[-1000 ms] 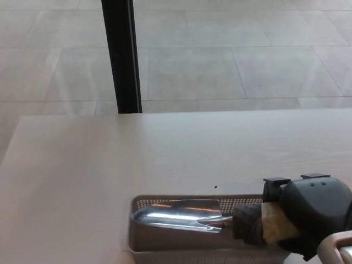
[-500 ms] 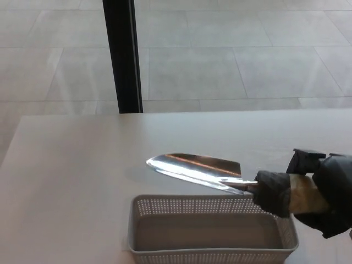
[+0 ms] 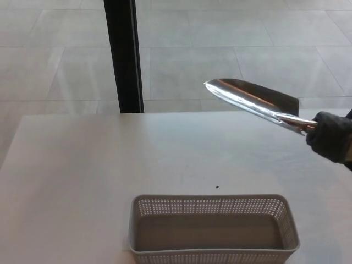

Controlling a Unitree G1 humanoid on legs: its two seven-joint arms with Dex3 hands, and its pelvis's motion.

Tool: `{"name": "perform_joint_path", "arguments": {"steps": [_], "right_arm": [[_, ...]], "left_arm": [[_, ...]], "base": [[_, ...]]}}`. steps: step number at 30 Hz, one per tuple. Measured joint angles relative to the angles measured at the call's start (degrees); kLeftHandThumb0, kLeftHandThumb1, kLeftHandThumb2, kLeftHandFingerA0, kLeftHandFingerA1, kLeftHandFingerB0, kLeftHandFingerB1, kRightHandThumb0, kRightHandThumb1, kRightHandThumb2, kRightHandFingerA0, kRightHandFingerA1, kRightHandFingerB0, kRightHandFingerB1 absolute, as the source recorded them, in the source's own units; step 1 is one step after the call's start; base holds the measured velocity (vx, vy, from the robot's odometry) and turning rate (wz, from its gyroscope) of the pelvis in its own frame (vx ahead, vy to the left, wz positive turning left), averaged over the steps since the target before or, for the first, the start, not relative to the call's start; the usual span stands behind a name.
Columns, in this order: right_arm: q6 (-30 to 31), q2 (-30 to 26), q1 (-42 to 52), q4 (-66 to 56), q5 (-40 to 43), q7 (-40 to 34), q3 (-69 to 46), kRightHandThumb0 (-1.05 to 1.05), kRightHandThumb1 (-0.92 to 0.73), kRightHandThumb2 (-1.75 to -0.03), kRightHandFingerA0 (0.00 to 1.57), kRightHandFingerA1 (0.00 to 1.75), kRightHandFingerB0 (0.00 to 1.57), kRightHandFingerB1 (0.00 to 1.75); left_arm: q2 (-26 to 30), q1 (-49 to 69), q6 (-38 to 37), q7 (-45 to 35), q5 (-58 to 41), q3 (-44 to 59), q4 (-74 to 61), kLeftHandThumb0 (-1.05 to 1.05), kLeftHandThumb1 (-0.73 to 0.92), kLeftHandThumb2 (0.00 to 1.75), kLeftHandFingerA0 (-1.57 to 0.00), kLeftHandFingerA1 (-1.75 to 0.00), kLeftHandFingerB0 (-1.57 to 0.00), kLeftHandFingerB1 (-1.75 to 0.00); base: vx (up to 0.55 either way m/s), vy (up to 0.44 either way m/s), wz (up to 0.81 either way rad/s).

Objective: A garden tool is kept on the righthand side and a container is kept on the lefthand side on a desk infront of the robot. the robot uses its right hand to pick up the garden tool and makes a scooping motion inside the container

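Right hand [image 3: 331, 136] enters the head view at the far right edge, only partly in frame, its dark fingers [image 3: 324, 132] wrapped tight around the handle end of the garden tool [image 3: 256, 102]. That tool is a shiny metal trowel, and it hangs in the air well above the desk [image 3: 82, 181], touching nothing but the hand. Its blade slopes up and to the left from the grip, so the pointed tip is the highest part and lies over the floor tiles beyond the desk's far edge. The hollow face of the blade looks dark, and the lower rim catches a bright streak of light.

Down at the bottom of the picture, the container [image 3: 146, 242] sits on the desk, well apart from the trowel and lower left of it. It is a pale grey rectangular basket with perforated walls, long side facing the camera, and its near wall runs off the lower edge. The inside shows only a plain grey floor.

A small dark speck [image 3: 216, 186] marks the desk just beyond the container's far rim. Behind the desk, a black vertical post [image 3: 122, 55] stands against the grey tiled floor [image 3: 220, 44]. No left hand shows anywhere.
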Motion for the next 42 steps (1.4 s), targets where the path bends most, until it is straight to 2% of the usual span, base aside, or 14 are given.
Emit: {"name": "perform_joint_path", "arguments": {"steps": [4,15,17,20,21,23,24,27,33,36,38,40,41,42], "right_arm": [[1.5,-4.7,-3.4,6.6,2.2,-1.3,-2.5,-0.2,-0.51,-0.97,0.92,1.74,0.85,1.26],[8.9,-8.5,-4.1,23.5,5.6,-2.2,0.2,-0.16,-0.6,-0.83,1.01,1.66,0.71,1.35],[9.5,-8.9,-4.0,26.6,6.2,-2.9,1.1,-0.26,-0.63,-0.77,0.88,1.73,0.7,1.48],[10.7,-9.6,-3.9,31.0,6.1,-3.7,5.0,-0.19,-0.7,-0.68,0.97,1.74,0.67,1.36],[11.0,-9.7,-3.8,31.9,6.1,-3.9,6.2,-0.26,-0.67,-0.69,0.87,1.66,0.82,0.87],[11.4,-9.9,-3.8,33.7,6.1,-4.6,8.3,-0.28,-0.65,-0.71,0.9,1.64,0.85,0.78],[11.6,-9.9,-3.8,34.5,6.1,-4.9,9.2,-0.3,-0.68,-0.69,0.88,1.63,0.74,1.11],[12.3,-9.9,-3.9,36.4,6.2,-5.6,11.8,-0.31,-0.7,-0.71,0.88,1.6,0.84,1.0],[12.6,-12.4,-3.8,37.5,4.6,-8.3,20.9,-0.4,-0.7,-0.62,0.85,1.38,0.72,0.53],[12.8,-13.4,-3.6,36.9,3.7,-9.6,24.7,-0.46,-0.7,-0.61,0.85,1.22,0.66,0.7],[13.0,-13.7,-3.4,36.4,3.6,-10.3,26.1,-0.49,-0.7,-0.61,0.83,1.14,0.63,0.64],[13.2,-13.8,-3.3,36.1,3.5,-10.8,27.0,-0.56,-0.74,-0.62,0.63,0.83,0.47,0.46],[13.4,-13.8,-3.2,35.8,3.6,-10.8,27.2,-0.65,-0.62,-0.98,0.49,0.74,0.29,0.49],[13.7,-13.8,-3.1,35.4,3.7,-10.5,27.5,-0.65,-0.62,-0.98,0.49,0.74,0.29,0.49]], "left_arm": [[0.1,0.6,0.0,0.1,0.0,-0.2,0.2,-0.48,0.69,0.61,-0.61,-0.66,-0.55,-0.52],[0.0,1.1,0.0,0.3,-0.6,1.7,0.4,-0.48,0.65,0.59,-0.64,-0.68,-0.58,-0.53],[-0.1,1.1,0.0,0.3,-0.6,1.8,0.4,-0.49,0.67,0.6,-0.61,-0.65,-0.55,-0.52],[-0.1,1.1,0.0,0.3,-0.6,1.7,0.4,-0.48,0.67,0.6,-0.58,-0.65,-0.54,-0.52],[-0.1,1.1,0.0,0.3,-0.6,1.7,0.3,-0.48,0.66,0.6,-0.6,-0.66,-0.55,-0.52],[-0.1,1.0,0.0,0.3,-0.6,1.6,0.3,-0.48,0.67,0.6,-0.61,-0.67,-0.54,-0.52],[-0.1,0.9,0.0,0.3,-0.6,1.6,0.3,-0.46,0.69,0.6,-0.61,-0.65,-0.54,-0.51],[-0.1,0.8,0.0,0.4,-0.5,1.3,0.4,-0.47,0.69,0.6,-0.62,-0.66,-0.54,-0.52],[-0.3,0.6,0.0,0.5,-0.4,0.7,0.4,-0.5,0.68,0.6,-0.62,-0.64,-0.54,-0.51],[-0.3,0.5,0.0,0.5,-0.4,0.7,0.4,-0.51,0.68,0.6,-0.6,-0.61,-0.53,-0.5],[-0.3,0.4,0.0,0.5,-0.4,0.5,0.4,-0.51,0.69,0.61,-0.61,-0.63,-0.54,-0.51],[-0.3,0.4,0.0,0.5,-0.4,0.3,0.3,-0.51,0.69,0.61,-0.58,-0.66,-0.53,-0.52],[-0.3,0.3,0.0,0.5,-0.4,0.3,0.2,-0.5,0.69,0.6,-0.59,-0.71,-0.54,-0.54],[-0.3,0.3,0.0,0.5,-0.4,0.2,0.1,-0.5,0.69,0.6,-0.59,-0.71,-0.54,-0.54]], "base": [[0.0,0.0,0.0],[0.0,0.0,0.0],[0.0,0.0,0.0],[0.0,0.0,0.0],[0.0,0.0,0.0],[0.0,0.0,0.0],[0.0,0.0,0.0],[0.0,0.0,0.0],[0.0,0.0,0.0],[0.0,0.0,0.0],[0.0,0.0,0.0],[0.0,0.0,0.0],[0.0,0.0,0.0],[0.0,0.0,0.0]]}}
